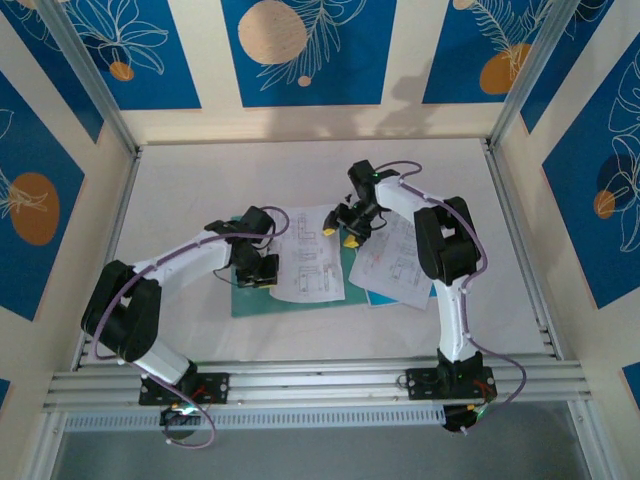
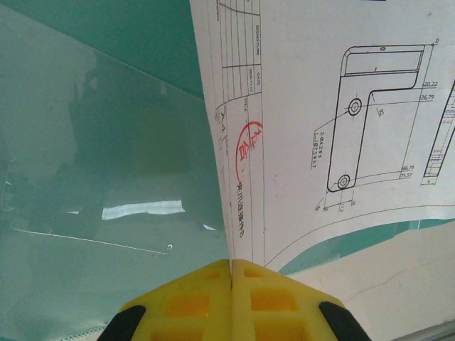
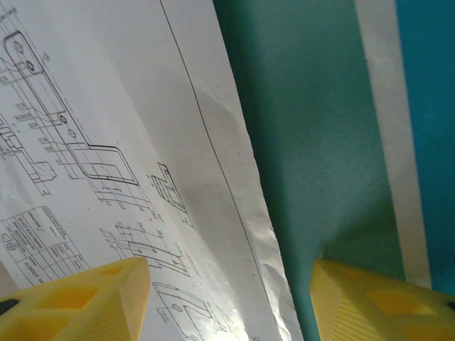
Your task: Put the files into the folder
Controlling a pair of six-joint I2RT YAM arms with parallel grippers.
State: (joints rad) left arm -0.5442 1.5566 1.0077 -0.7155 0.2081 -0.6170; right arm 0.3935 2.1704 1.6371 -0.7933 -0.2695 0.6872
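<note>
Now ur left end effector [image 2: 231, 266] pinches an edge of the files [image 2: 341, 78]; right end effector [image 3: 229, 288] is open, folder [image 3: 313, 142] under it.

Counting two arms: left arm [image 1: 180, 262] and right arm [image 1: 452, 290]. Each is carrying one gripper, so two: left gripper [image 2: 231, 266], right gripper [image 3: 226, 278]. Yellow fingers [image 2: 192, 305]: two are showing per wrist view, four in all. For the files [image 1: 312, 255], I'm seeing two printed sheets in the top view, one at centre and one to the right [image 1: 395, 262]. Can't tell if more are stacking under either. One teal folder [image 1: 246, 300] is showing. One brighter blue sheet [image 3: 434, 106] is showing. One red stamp [image 2: 247, 145] is showing on the centre sheet. One table [image 1: 200, 180] is carrying it all.
</note>
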